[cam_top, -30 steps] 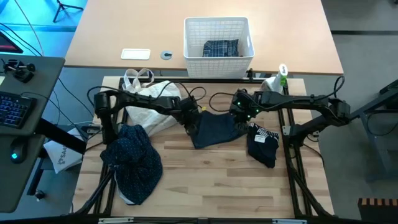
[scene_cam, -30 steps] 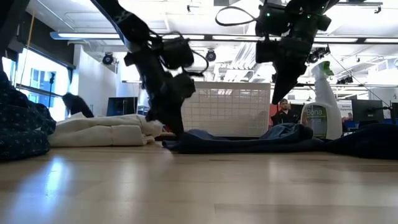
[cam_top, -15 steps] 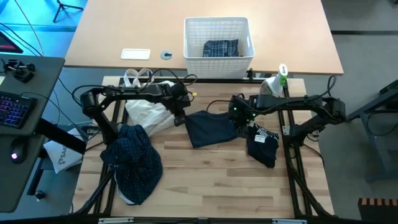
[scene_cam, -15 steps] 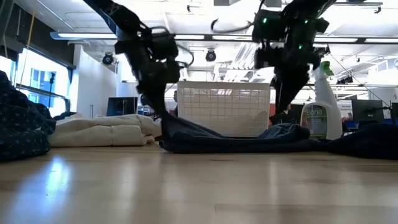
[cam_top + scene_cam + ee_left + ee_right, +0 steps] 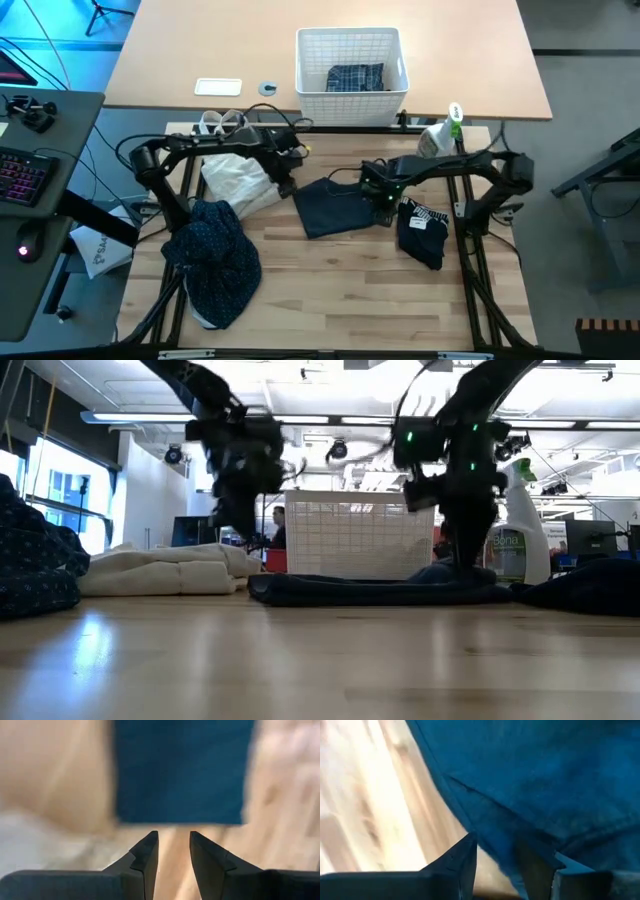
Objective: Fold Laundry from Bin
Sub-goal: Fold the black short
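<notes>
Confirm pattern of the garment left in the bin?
Blue-and-white plaid shirt in the white bin; high view shows it best.

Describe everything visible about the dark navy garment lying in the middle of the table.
The dark navy garment is soft, plain cloth, spread nearly flat as a rough rectangle on the wooden table, slightly rumpled toward its right edge. The right gripper is down at that edge, a finger against the cloth. The left gripper hangs open, off its left corner.

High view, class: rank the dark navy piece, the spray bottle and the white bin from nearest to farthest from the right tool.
1. Dark navy piece, under the right tool.
2. Spray bottle, table's far right edge.
3. White bin, on the far desk.
</notes>
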